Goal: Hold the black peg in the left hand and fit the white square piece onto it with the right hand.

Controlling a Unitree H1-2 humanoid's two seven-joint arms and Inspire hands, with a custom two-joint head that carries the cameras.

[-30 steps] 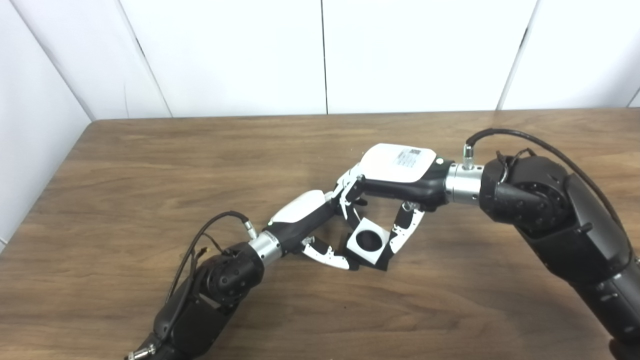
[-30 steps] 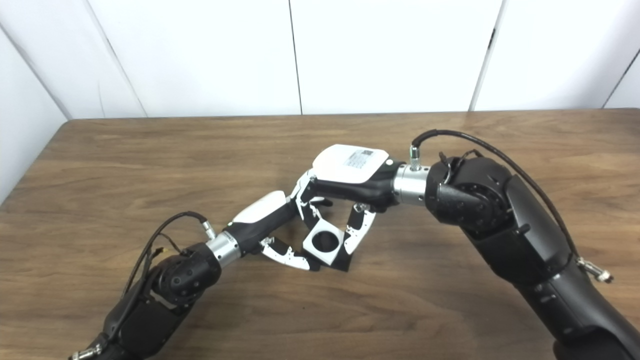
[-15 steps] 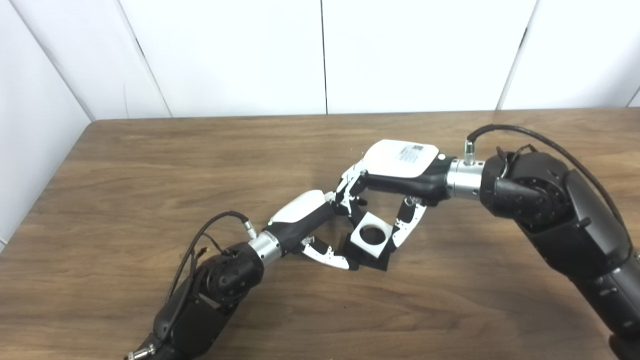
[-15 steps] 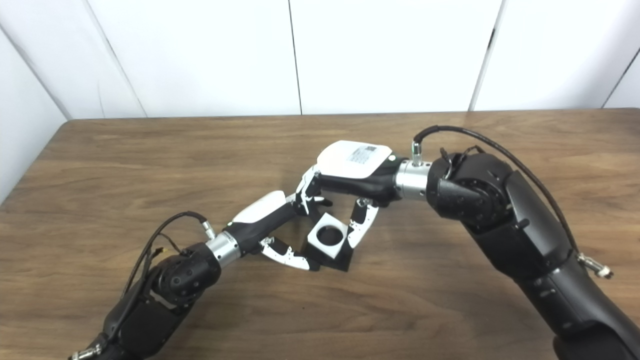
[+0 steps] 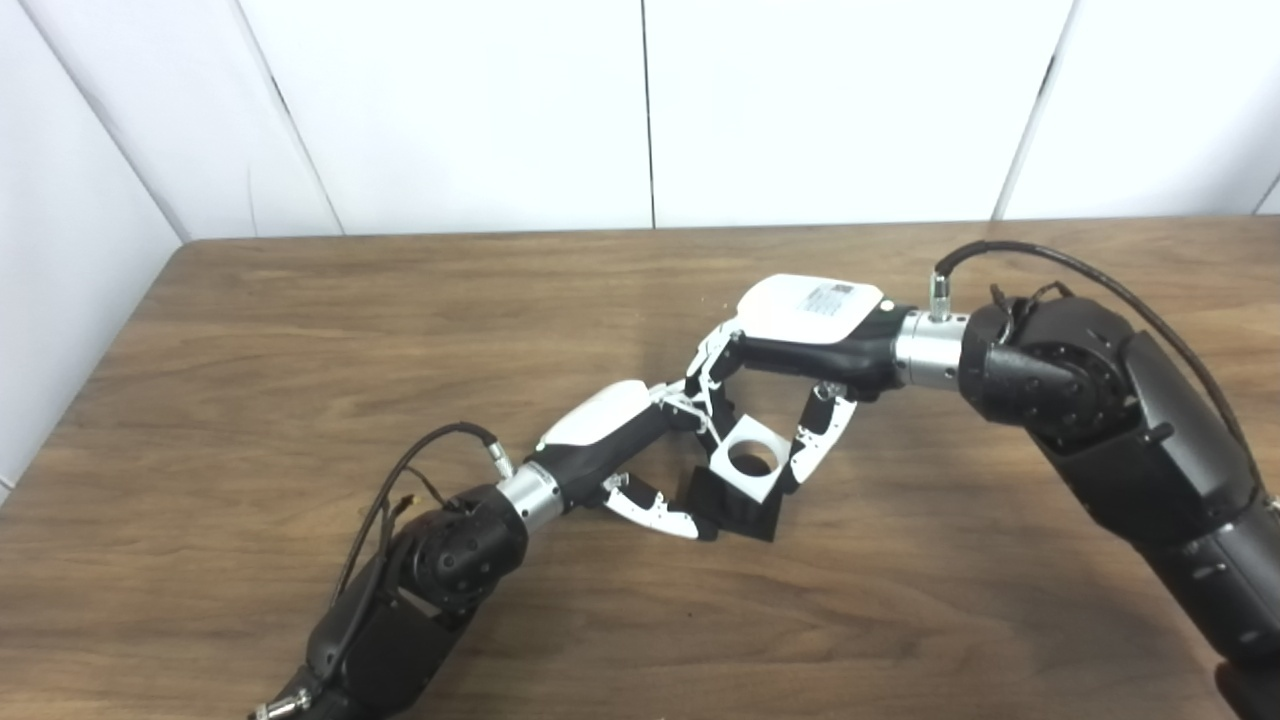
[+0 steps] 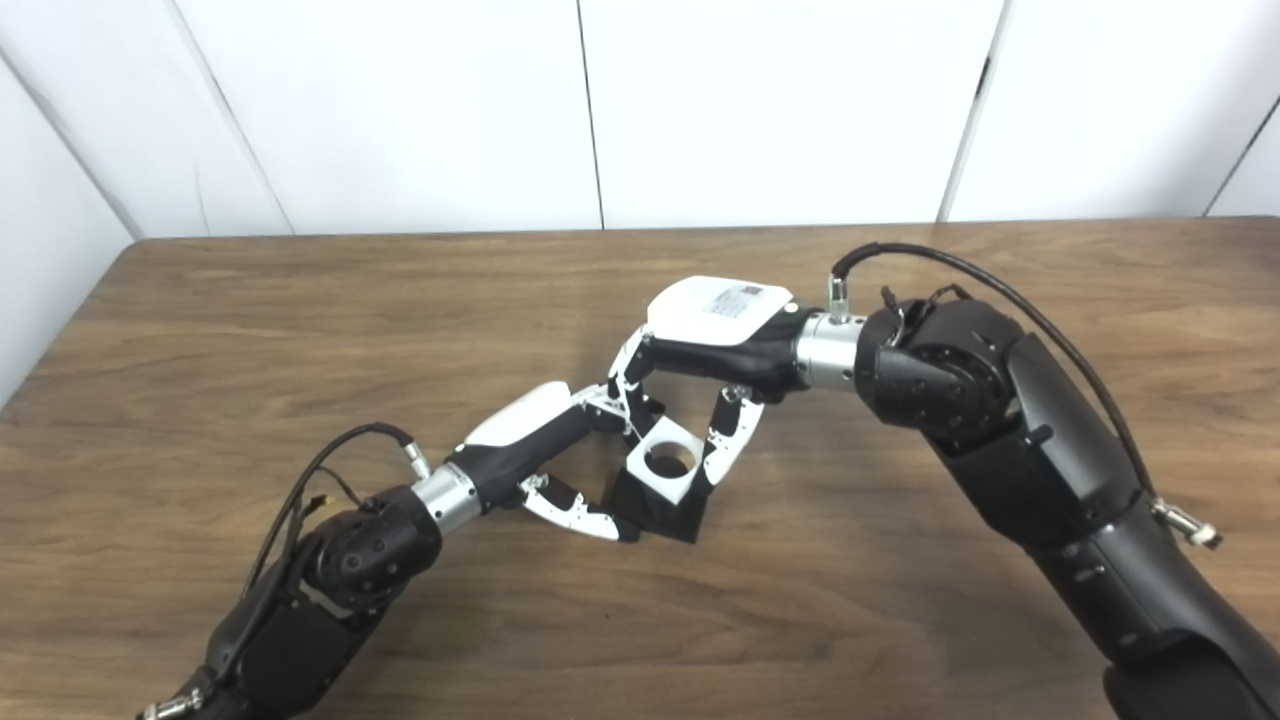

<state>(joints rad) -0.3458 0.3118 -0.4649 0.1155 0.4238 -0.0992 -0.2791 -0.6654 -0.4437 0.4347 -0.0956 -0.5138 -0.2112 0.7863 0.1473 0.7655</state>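
1 white square piece [image 5: 752, 458] sits pinched in the right hand [image 5: 800, 340] fingers above 1 black peg [image 5: 728, 505] gripped by the left hand [image 5: 640, 450].

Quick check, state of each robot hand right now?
Left robot hand: shut on the black peg, holding its base on the table.
Right robot hand: shut on the white square piece.

Wooden table [image 5: 300, 330] and white wall panels [image 5: 480, 110].
The table extended beneath both hands; the panels stood behind them, beyond its far edge.
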